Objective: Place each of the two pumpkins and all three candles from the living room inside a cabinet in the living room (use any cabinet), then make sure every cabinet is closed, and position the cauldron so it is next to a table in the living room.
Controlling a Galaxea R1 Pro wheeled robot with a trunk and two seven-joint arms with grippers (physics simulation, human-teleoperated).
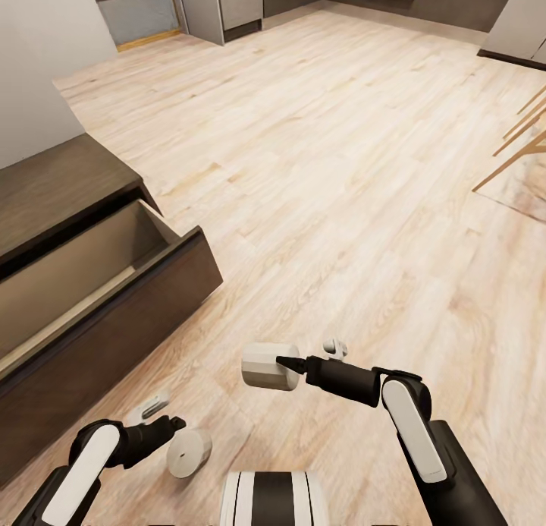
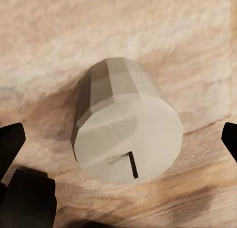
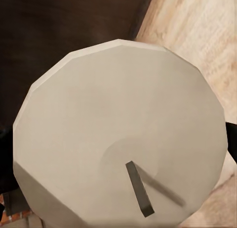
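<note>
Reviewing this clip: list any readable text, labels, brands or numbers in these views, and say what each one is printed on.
None: no words, numbers or signs can be read.
The candle at the right gripper is plain pale grey-white with a dark wick.
The candle on the floor by the left gripper is unmarked too.
The cabinet, its open drawer and the robot's arms carry no lettering.

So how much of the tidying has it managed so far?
Done: the cabinet has a drawer pulled open, and the part of its inside that shows looks empty. In hand: the right gripper appears to hold one candle; the left gripper sits by a second candle lying on the floor. Left: storing these, the rest, and closing the drawer.
</note>
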